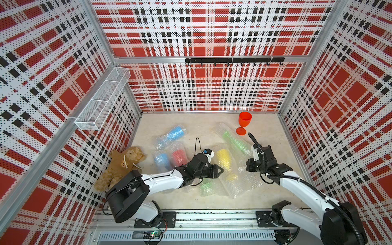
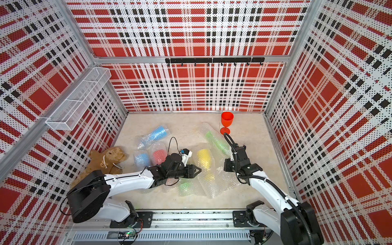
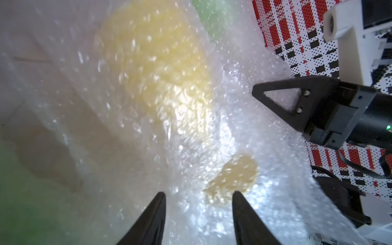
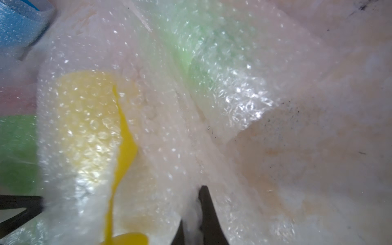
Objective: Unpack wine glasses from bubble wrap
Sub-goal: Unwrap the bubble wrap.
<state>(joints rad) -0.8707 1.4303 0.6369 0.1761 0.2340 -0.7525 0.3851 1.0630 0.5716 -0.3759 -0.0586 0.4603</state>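
Observation:
A bare red wine glass [image 1: 244, 124] stands upright at the back right. Several wine glasses lie wrapped in bubble wrap: two blue [image 1: 175, 133] [image 1: 162, 159], a red [image 1: 179, 157], two green [image 1: 234, 142] [image 1: 206, 186] and a yellow [image 1: 223, 158]. My left gripper [image 1: 220, 169] [image 3: 197, 195] hangs open just over the yellow glass's wrap, near its foot [image 3: 233, 176], with nothing between its fingers. My right gripper [image 1: 248, 168] [image 4: 197, 201] is shut on a fold of that loosened bubble wrap [image 1: 244, 180] on the yellow glass's right. A strip of bare yellow [image 4: 125, 144] shows where the sheet has parted.
A brown teddy bear [image 1: 123, 165] lies against the left wall, close behind my left arm. A white wire basket [image 1: 104, 99] hangs on that wall, and a black hook rail [image 1: 233, 60] runs along the back wall. Plaid walls enclose the table on three sides.

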